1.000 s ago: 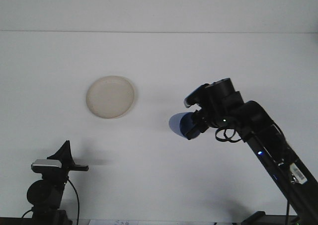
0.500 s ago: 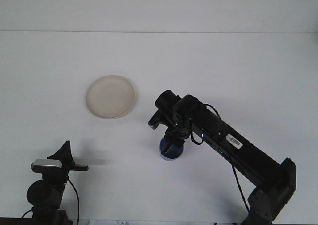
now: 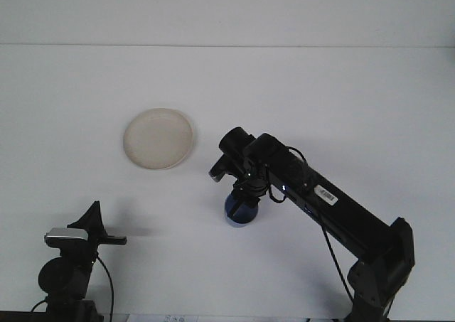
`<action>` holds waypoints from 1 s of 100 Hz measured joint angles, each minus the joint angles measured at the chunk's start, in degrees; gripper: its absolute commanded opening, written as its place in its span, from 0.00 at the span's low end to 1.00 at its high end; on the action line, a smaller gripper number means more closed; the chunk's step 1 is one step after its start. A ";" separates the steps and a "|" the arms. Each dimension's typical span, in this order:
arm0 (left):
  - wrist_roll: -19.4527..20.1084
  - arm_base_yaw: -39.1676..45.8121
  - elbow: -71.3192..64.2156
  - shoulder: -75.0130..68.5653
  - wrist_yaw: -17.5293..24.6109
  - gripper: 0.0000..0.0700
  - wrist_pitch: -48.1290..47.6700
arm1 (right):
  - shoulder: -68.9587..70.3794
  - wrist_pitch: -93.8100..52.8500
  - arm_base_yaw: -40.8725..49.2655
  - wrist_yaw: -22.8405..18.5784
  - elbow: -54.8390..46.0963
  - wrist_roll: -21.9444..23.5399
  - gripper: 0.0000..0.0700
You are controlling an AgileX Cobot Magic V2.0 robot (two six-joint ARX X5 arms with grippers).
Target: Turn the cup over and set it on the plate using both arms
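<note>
Nearest the camera, low on the robot's left, the left gripper [image 3: 99, 229] sits parked above the table [image 3: 341, 102], well apart from everything else; its jaws show only edge-on, so its state cannot be told.

Farther out, the right gripper [image 3: 244, 200] reaches down and leftward over the blue cup [image 3: 238, 212]. Cup sits on the table directly under the gripper, apparently upright, its open mouth showing, with a finger reaching into it. The fingers reach down at the cup's upper part, but whether they are clamped on it or already let go cannot be told from this view.

Beyond and to the left of the right gripper lies the cream plate [image 3: 158, 138], apart from the cup, nothing on it.

Judgement: step in hand looks like setting the cup down for a handover. To do it well, confirm the base is fully seated before letting go, then withdraw straight upward so the fingers do not drag the rim and tip it. Left arm should approach only once the right is clear.
</note>
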 measured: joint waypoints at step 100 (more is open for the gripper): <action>-0.15 0.00 0.00 0.00 0.00 0.02 1.51 | -33.83 15.67 -30.88 -1.55 -12.04 1.01 0.57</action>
